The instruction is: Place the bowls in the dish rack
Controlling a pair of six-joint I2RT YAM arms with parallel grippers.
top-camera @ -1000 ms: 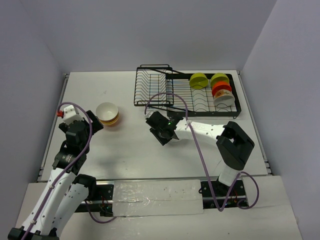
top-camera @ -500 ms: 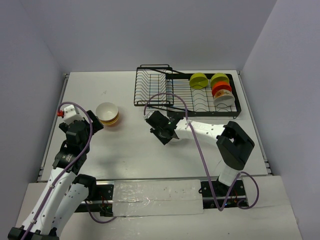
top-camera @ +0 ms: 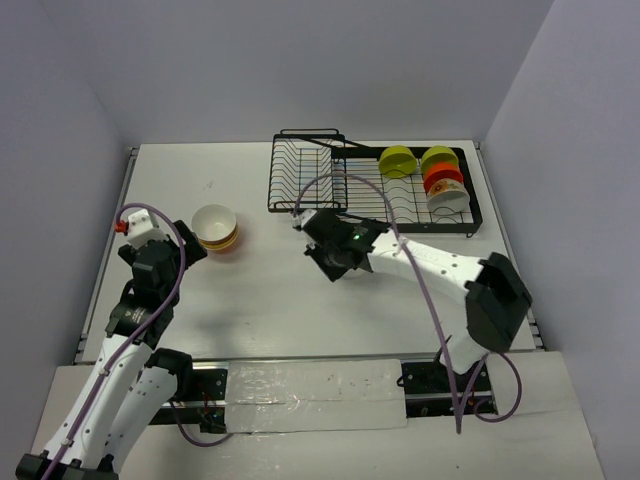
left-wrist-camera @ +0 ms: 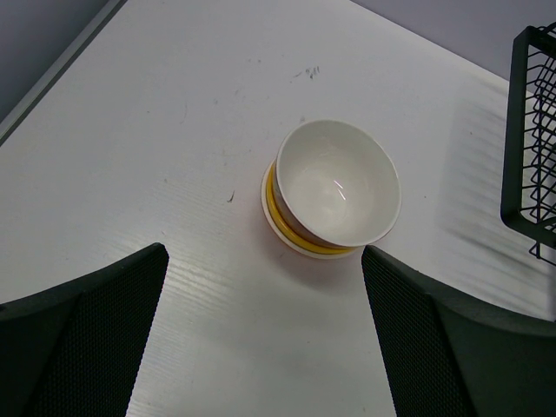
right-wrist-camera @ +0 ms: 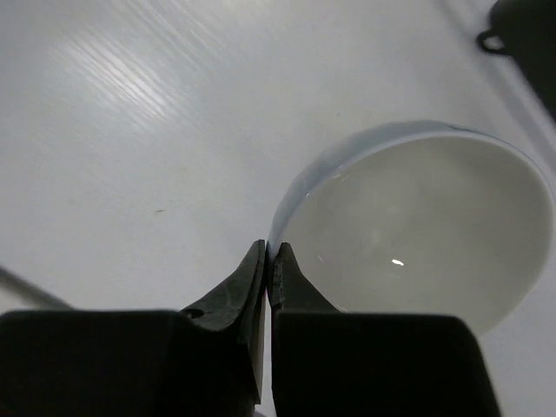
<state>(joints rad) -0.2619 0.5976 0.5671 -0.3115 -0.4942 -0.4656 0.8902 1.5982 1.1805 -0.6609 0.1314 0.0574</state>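
In the right wrist view my right gripper (right-wrist-camera: 269, 252) is shut on the near rim of a white bowl (right-wrist-camera: 417, 226), one finger inside and one outside. From above, the right gripper (top-camera: 328, 248) hides that bowl and sits just in front of the black wire dish rack (top-camera: 300, 178). Several bowls stand on edge in the rack's right part: lime-green (top-camera: 397, 161), green-yellow (top-camera: 438, 157), red-orange (top-camera: 443, 179), white (top-camera: 450, 199). A white-inside bowl nested in a yellow-orange one (top-camera: 215, 228) (left-wrist-camera: 337, 187) sits at the left. My left gripper (left-wrist-camera: 261, 261) is open, just short of it.
The rack's taller ribbed section (top-camera: 310, 160) is at its left end, and its corner shows at the right edge of the left wrist view (left-wrist-camera: 532, 130). Grey walls enclose the white table (top-camera: 250, 290) on three sides. A metal rail (top-camera: 110, 240) runs along the left edge.
My right gripper has closed onto the white bowl's rim and shifted slightly toward the rack, with its elbow swinging right. The left arm and the left bowls have not moved.
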